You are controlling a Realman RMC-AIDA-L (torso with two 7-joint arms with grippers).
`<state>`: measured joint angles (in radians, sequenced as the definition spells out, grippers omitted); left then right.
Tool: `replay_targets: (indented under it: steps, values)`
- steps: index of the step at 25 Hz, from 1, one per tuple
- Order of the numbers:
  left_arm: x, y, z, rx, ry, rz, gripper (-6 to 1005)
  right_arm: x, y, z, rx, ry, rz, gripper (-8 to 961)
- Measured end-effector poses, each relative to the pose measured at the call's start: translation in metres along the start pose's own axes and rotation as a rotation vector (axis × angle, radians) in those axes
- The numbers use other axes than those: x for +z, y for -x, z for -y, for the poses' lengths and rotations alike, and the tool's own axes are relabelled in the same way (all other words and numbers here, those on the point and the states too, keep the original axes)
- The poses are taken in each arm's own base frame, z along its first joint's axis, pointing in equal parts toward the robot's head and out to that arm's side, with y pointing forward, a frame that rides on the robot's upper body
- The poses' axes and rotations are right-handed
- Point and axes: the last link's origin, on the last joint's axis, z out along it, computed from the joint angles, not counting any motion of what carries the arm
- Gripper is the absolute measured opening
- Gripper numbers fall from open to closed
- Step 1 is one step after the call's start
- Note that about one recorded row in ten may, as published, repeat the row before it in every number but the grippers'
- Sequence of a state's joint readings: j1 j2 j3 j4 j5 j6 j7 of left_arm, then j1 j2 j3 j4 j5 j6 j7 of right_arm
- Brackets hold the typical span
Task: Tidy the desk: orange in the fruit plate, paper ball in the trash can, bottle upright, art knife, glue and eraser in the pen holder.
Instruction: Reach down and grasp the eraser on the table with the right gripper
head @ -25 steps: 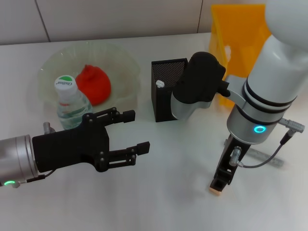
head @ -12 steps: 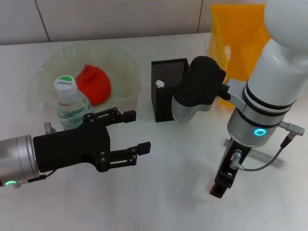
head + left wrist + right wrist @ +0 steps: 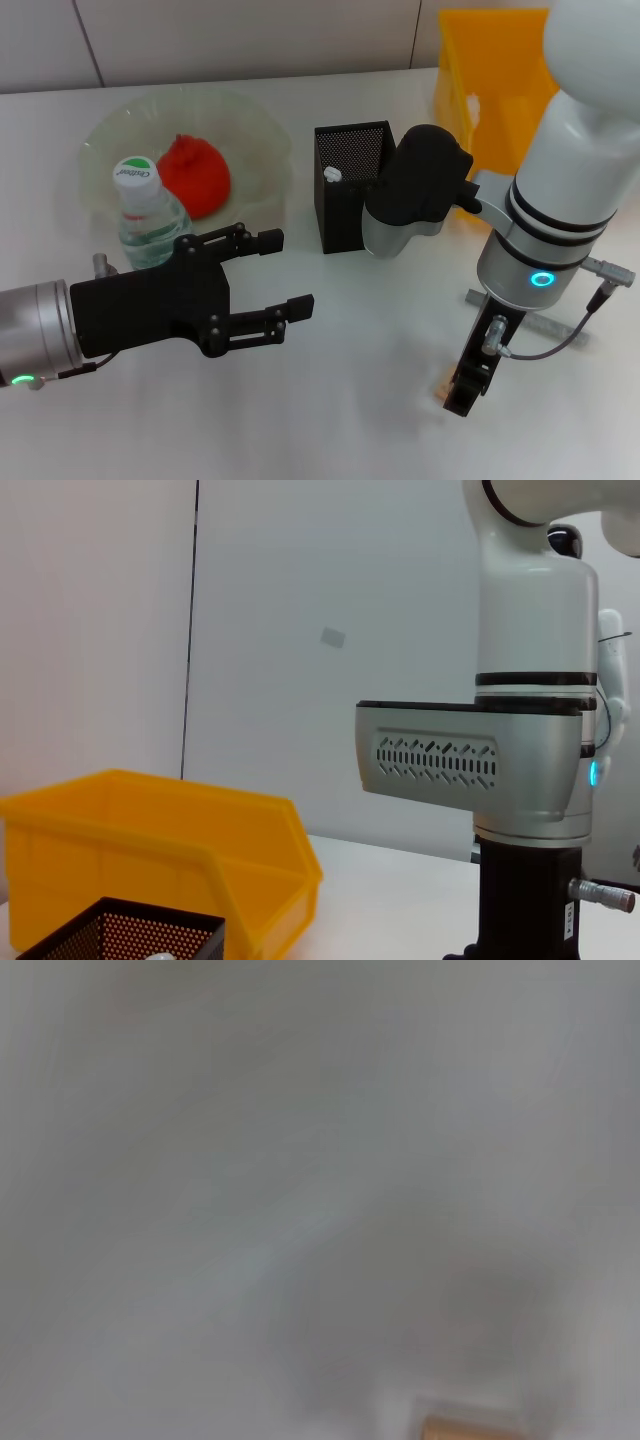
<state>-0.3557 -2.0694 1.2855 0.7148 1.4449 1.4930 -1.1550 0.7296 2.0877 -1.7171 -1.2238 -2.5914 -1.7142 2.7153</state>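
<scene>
1. Looking from the head view, one orange (image 3: 195,175) sits in the fruit plate (image 3: 110,130); one bottle (image 3: 145,215) stands upright beside the plate. The right end effector (image 3: 462,393) hangs low over the desk (image 3: 350,400), well right of the pen holder (image 3: 345,195), with a tan sliver of eraser (image 3: 447,392) at its tip; grip unreadable. The left end effector (image 3: 285,275) is released, idle.
2. Left wrist view: one trash can (image 3: 150,850) behind the holder.
3. Right wrist view: the eraser's tan corner shows. It is likely light and rubbery; pinching its long sides should suit.

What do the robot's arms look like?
The left end effector is black with ridged fingers on a silver wrist with a green light. The right arm is white with black bands, a glowing blue ring, a grey cable and a black end effector.
</scene>
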Motion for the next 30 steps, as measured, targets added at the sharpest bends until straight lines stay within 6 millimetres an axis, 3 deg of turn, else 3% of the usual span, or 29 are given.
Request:
replay_targets:
  steps: [30]
  values:
    - [-0.0008, 0.0011, -0.0003, 0.001, -0.004, 0.002, 789, 0.0053, 0.0087, -0.0032, -0.027, -0.038, -0.020, 575]
